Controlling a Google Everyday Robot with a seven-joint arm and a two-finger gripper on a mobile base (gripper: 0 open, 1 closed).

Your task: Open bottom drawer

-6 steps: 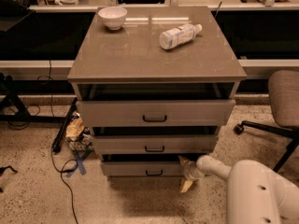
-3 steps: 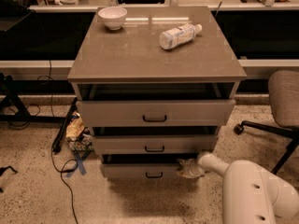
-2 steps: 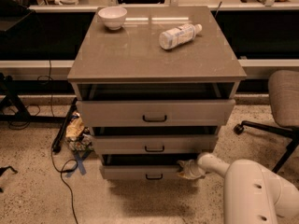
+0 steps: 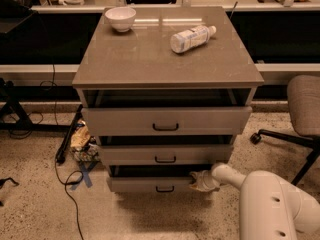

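Observation:
The bottom drawer is the lowest of three grey-brown fronts on the cabinet, with a small black bar handle. It stands slightly pulled out, with a dark gap above its front. My gripper sits at the right end of this drawer front, at its top edge, on the end of my white arm that reaches in from the lower right. The middle drawer and the top drawer above it also stand slightly out.
A white bowl and a lying plastic bottle rest on the cabinet top. An office chair stands at the right. Cables and crumpled wrappers lie on the floor left of the cabinet.
My gripper closed at the right end of the bottom drawer front. The bottom drawer has come out a little further; the other drawers look the same.

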